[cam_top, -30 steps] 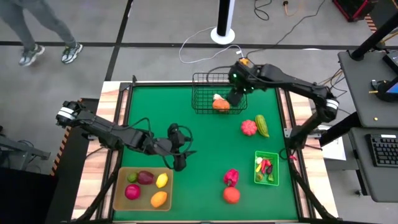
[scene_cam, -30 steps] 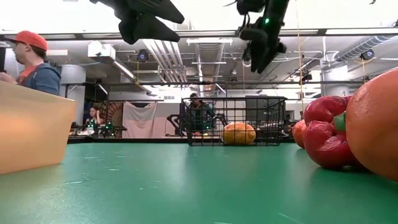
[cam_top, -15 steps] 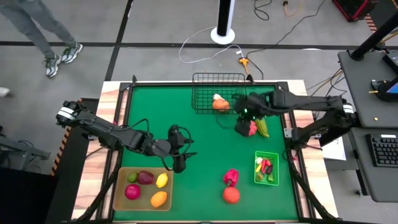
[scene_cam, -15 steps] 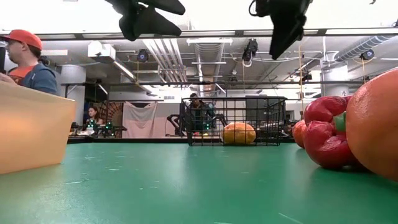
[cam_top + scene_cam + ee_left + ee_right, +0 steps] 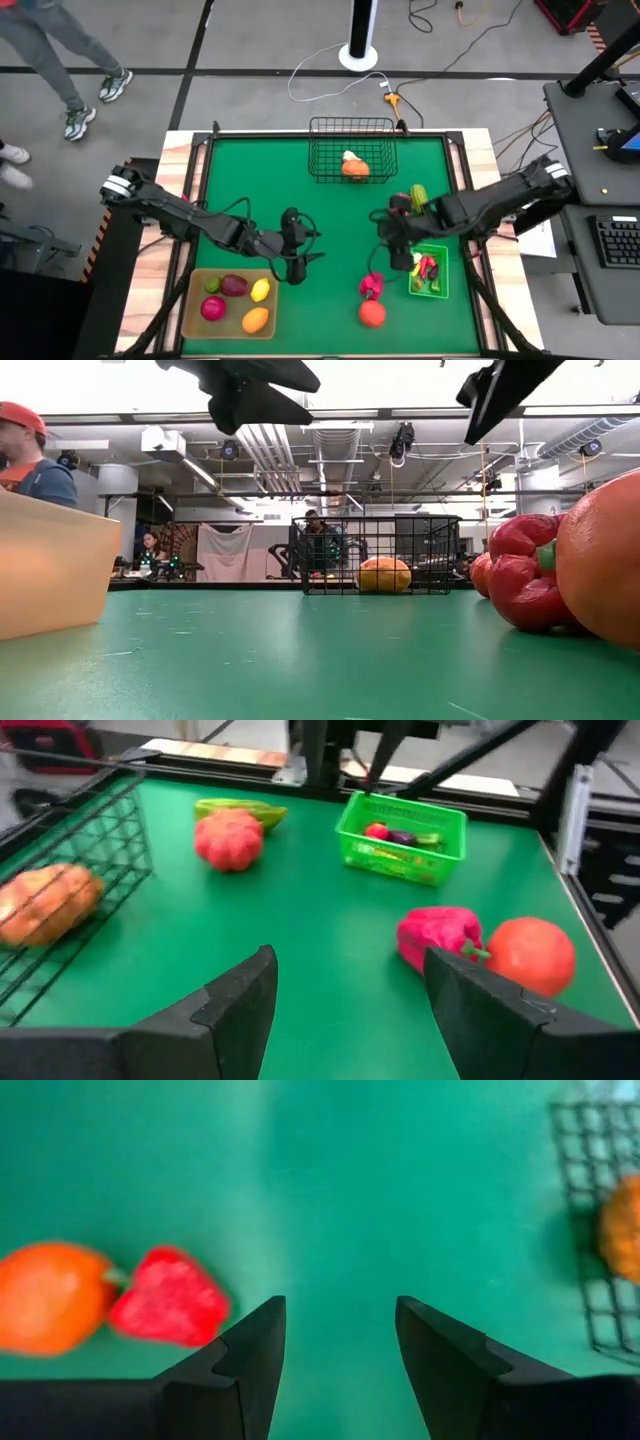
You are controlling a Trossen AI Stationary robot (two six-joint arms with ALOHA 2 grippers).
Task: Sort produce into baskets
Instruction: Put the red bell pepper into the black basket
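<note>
Here I hold the right gripper [image 5: 398,259], jaws apart and empty, above the counter [image 5: 330,215] near the pink pepper [image 5: 371,285] touching the orange tomato [image 5: 372,313]; descending off-centre could nudge both away from the green bin [image 5: 429,270].

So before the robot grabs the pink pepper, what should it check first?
1. Right gripper empty: ok, nothing between its fingers in its wrist view.
2. Right gripper open: ok, a clear gap shows between the fingers.
3. Pink pepper free to grab: not ok, it lies right against the orange fruit.
4. Right gripper over the pepper: not ok, it hangs above the mat beside it, near the green bin.
5. Left gripper out of the way: ok, it hangs open near the tan tray, apart from the pepper.
6. Wire basket has room: ok, only one orange piece inside.
</note>
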